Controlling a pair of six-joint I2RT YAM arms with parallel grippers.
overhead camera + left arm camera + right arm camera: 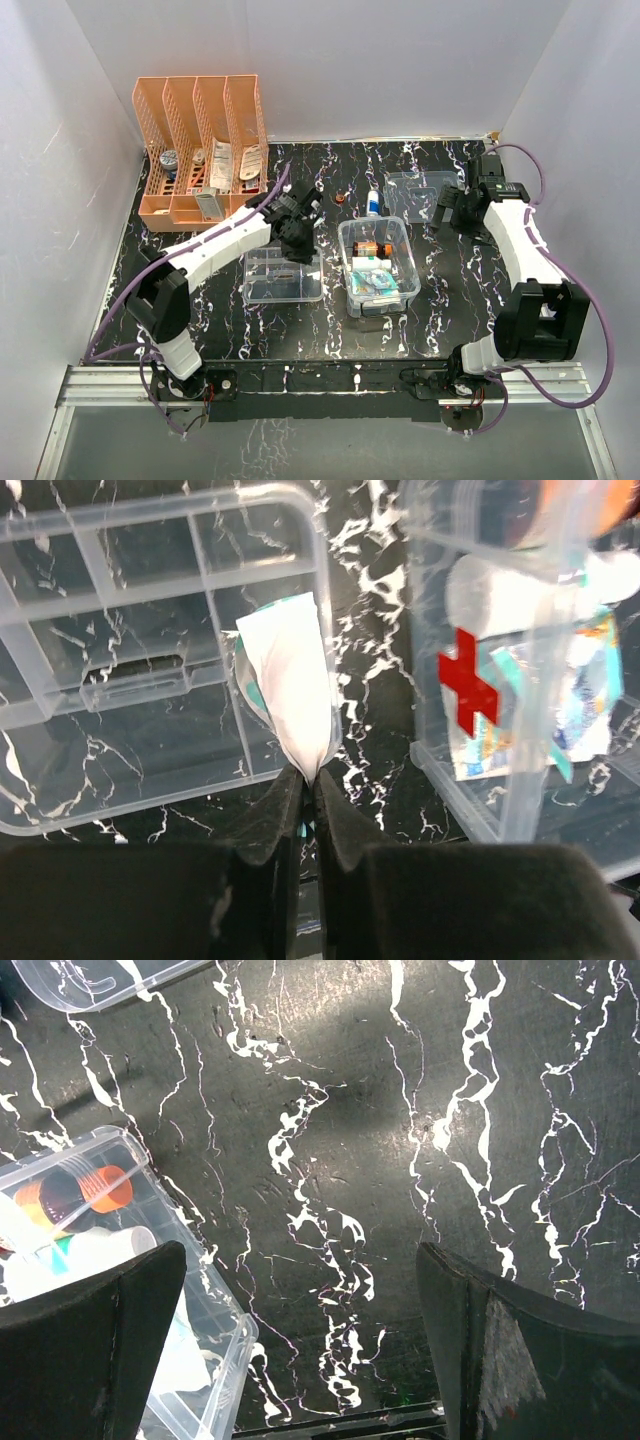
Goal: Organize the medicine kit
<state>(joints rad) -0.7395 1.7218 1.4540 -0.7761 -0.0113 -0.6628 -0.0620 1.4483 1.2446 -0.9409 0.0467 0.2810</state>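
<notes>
The left gripper has its jaws squeezed tight on the thin end of a flat white packet with green-blue edges. The packet sticks out in front of the jaws. Under it is a corner space of the clear divided tray. The medicine kit, the deep clear box with the red cross, sits just to the right of this gripper. It is near the tray but not touching it. It already has things inside, like a bottle with an orange cap and some packets.

I can't tell for sure if the packet is meant for the tray or the box. Either way, the pinch is only on a thin end, so the packet may swing or slip. Go slowly with a firm squeeze. Lift the packet so its far end goes over the wall, not into it. Let go only when it is low inside the space, so it lies flat and does not hang on a divider or rim.

The right gripper has its jaws wide apart and holds nothing. It hangs over the black table, with the box by its left finger. It is best left out of the way.
</notes>
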